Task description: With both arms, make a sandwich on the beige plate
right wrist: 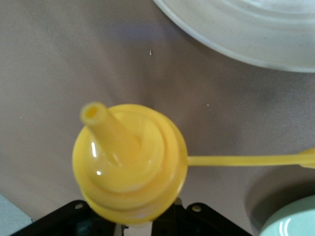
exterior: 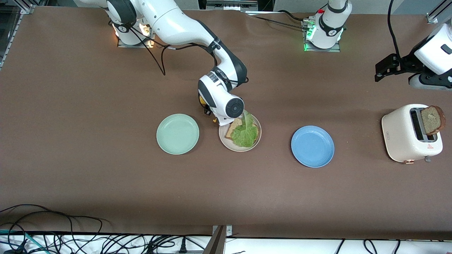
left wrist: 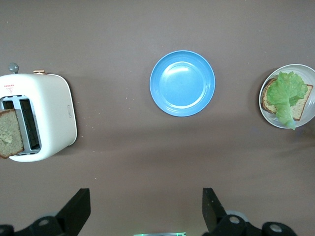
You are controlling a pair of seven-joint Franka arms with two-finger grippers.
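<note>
The sandwich (exterior: 243, 132), so far one square brown wholegrain bread slice with a ruffled green lettuce leaf on top, lies on the round pale beige plate (exterior: 224, 139), between a mint-green round plate (exterior: 177, 134) and a blue round plate (exterior: 312, 146). The right gripper (right wrist: 132, 220) hangs over the table just beside the beige plate, jaws pinching a yellow squeeze bottle (right wrist: 129, 162) with its cap flipped open. The left gripper (left wrist: 146, 211) waits with jaws spread, high over the left arm's end of the table. There a cream toaster (exterior: 406, 134) holds a second brown bread slice (exterior: 432, 120) in its slot.
</note>
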